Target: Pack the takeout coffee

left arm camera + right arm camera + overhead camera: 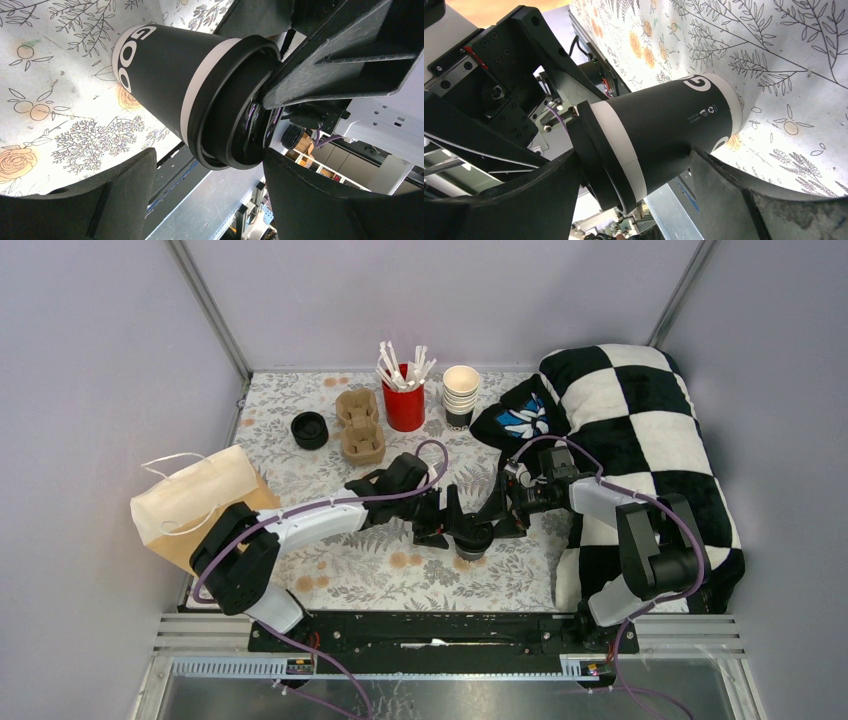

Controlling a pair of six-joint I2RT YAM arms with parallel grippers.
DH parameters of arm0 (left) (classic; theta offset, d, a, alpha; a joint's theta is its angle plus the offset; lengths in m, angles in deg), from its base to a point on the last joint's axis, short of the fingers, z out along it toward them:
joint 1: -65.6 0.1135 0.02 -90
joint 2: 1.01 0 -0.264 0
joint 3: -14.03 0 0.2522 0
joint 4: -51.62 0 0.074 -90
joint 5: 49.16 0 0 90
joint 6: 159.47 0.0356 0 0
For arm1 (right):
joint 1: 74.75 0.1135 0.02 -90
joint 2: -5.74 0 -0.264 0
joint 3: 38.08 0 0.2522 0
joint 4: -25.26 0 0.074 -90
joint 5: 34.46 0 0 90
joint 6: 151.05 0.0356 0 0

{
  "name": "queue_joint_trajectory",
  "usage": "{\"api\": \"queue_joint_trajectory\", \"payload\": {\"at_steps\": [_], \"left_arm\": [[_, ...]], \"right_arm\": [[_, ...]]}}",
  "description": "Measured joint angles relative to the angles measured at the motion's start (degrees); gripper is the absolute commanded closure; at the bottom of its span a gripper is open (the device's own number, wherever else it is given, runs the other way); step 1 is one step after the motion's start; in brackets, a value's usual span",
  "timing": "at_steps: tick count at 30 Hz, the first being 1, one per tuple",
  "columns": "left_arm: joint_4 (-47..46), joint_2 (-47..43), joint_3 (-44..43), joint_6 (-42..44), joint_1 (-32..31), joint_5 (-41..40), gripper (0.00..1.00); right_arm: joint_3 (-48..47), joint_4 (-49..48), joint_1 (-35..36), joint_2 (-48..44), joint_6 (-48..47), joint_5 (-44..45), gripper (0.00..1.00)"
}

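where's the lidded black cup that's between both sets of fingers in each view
top external: black cup low centre of the picture
left wrist: black cup fills the centre, lid lower right
right wrist: black cup at centre, lid lower left
shared landmark: floral tablecloth beneath it

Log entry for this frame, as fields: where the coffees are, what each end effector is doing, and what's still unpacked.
lidded cup: upright on the table, centre front
left end effector: astride its lid, gap on one side
right end effector: astride the same cup, contact unclear
stack of black lids: back left, beside the cardboard carrier
packed so far: no cup in carrier or paper bag
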Motion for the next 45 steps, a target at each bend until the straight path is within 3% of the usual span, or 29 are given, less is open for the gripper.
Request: {"api": "queue_joint_trajectory", "payload": {"at_steps": [23, 39, 45], "left_arm": [[-26.8, -4.1, 17.3, -7.7, 0.0, -1.6, 0.32], [-25.4, -4.3, 16.3, -11.0, -5.2, -9.2, 0.40], [-34.1, -3.7, 20.5, -16.5, -8.0, -13.4, 0.44]], "right_arm": [[3.5, -6.9, -1.2, 2.2, 3.8, -4.9, 0.24], [5.1, -10.4, -0.7, 1.5, 4.1, -4.8, 0.22], [5.1, -10.6, -0.7, 1.4, 3.3, -4.8, 0.21]]}}
